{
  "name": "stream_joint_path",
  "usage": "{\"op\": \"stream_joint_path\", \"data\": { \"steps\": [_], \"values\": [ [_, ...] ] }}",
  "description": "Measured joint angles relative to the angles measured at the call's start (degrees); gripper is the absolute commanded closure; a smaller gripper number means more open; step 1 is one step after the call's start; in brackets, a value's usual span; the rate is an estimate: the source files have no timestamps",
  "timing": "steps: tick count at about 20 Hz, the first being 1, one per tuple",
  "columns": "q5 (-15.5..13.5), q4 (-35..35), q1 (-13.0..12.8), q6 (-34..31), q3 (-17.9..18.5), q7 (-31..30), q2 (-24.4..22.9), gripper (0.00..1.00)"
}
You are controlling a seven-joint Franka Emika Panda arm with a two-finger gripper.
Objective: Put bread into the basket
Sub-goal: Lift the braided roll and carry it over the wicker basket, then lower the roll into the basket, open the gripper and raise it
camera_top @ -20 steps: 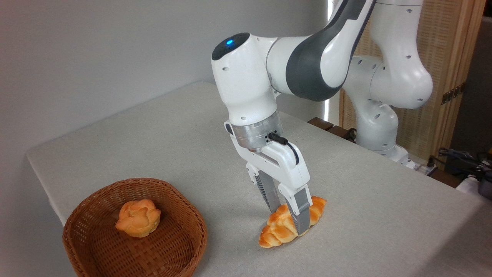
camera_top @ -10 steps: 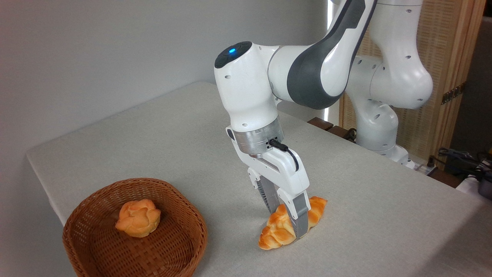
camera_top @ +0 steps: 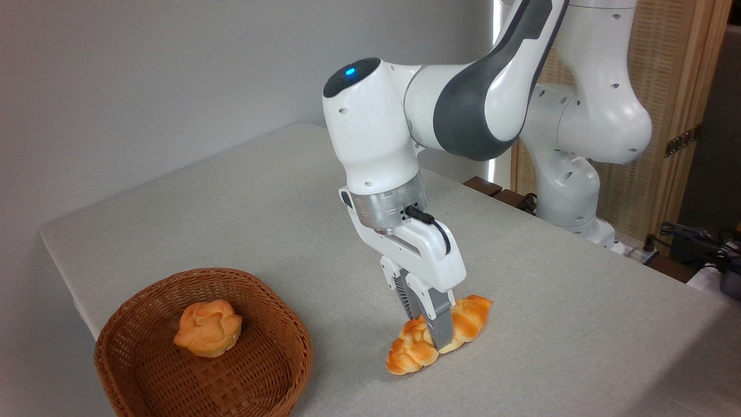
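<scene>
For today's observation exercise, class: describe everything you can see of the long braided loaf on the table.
The braided loaf is golden-orange and glossy, with plaited bumps and pointed ends. It lies on the grey table, right of the wicker basket and outside it, running diagonally from near-left to far-right. The claw is closed around its middle, one finger in front and one behind, hiding part of it. It looks whole, and its near end seems to rest on the table.

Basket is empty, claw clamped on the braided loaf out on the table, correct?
Not quite: the basket is not empty; a small flower-shaped bun sits in it. The camera view shows it. The claw is clamped on the braided loaf on the table.
</scene>
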Motion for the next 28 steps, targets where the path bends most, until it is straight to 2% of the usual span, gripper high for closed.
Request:
{"op": "stream_joint_path", "data": {
  "steps": [2, 4, 6, 9, 13, 14, 15, 16, 17, 18, 24, 28],
  "values": [
    [-0.9, 4.9, -0.3, -5.0, -0.1, 0.0, 0.0, 0.7],
    [-4.5, 11.8, -0.9, -9.5, -0.3, 0.0, 0.5, 0.67],
    [-7.7, 18.4, -1.7, -11.0, -0.7, 0.0, 2.4, 0.58],
    [-10.4, 27.9, -2.5, -11.1, -1.2, -0.6, 8.7, 0.57],
    [-11.0, 38.3, -2.7, -9.4, -2.5, -1.7, 17.6, 0.52],
    [-11.0, 39.4, -2.9, -7.5, -2.7, -1.8, 18.9, 0.49],
    [-11.0, 40.1, -3.1, -5.4, -2.8, -1.9, 19.9, 0.4],
    [-11.0, 40.4, -3.4, -3.5, -2.9, -1.9, 20.6, 0.29],
    [-11.0, 40.4, -3.8, -2.0, -2.9, -1.9, 21.2, 0.13],
    [-11.0, 40.4, -4.2, -0.7, -3.0, -1.9, 21.7, 0.0],
    [-11.0, 40.4, -6.0, 4.0, -3.1, -1.9, 24.7, 0.0],
    [-11.0, 40.4, -6.1, 4.5, -3.1, -1.9, 25.0, 0.0]
  ]
}}
